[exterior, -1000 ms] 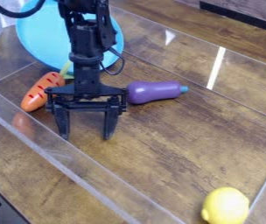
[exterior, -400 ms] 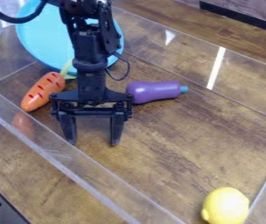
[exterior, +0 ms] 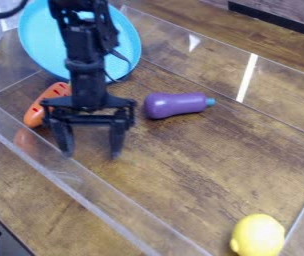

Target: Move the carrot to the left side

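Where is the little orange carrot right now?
The carrot lies at the left of the camera view, partly behind the open gripper, in front of the blue plate, left of the purple eggplant.

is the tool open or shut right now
Open. The tool has its two fingers spread wide with bare table between them, empty, just right of the carrot.

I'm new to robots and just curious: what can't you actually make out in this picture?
- Carrot: mostly hidden behind the hand in the camera view.
- Blue plate: middle covered by the arm; top cut off by the picture's edge.
- Lemon: bottom clipped by the lower edge.
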Available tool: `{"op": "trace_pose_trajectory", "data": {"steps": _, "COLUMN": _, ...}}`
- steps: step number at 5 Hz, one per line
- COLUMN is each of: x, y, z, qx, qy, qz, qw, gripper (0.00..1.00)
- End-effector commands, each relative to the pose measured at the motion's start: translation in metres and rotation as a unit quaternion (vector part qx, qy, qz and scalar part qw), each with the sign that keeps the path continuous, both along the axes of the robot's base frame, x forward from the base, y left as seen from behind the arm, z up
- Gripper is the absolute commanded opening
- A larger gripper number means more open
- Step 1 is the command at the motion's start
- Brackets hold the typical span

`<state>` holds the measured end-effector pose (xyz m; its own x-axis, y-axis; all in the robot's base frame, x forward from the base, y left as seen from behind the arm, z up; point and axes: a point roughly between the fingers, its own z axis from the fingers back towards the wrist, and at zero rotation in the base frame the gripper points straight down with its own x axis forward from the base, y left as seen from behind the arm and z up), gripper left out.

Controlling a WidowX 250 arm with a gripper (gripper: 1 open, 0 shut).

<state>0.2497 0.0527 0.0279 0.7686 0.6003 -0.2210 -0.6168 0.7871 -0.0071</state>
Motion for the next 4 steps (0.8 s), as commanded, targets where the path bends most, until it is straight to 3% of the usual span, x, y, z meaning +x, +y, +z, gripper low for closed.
{"op": "trace_pose_trajectory", "data": {"steps": 1, "x": 0.009, "y": 0.021, "z": 0.013, "qx": 0.005, "qy": -0.041, "qz": 0.031, "qw": 0.9987, "gripper": 1.00}}
{"op": "trace_pose_trajectory", "data": {"steps": 2, "x": 0.012, "y": 0.028, "z": 0.008, "qx": 0.000, "qy": -0.049, "qz": 0.054, "qw": 0.9973, "gripper": 1.00}}
{"op": "trace_pose_trajectory", "data": {"steps": 4, "x": 0.028, "y": 0.024, "z": 0.002, "qx": -0.005, "qy": -0.064, "qz": 0.084, "qw": 0.9944, "gripper": 1.00}}
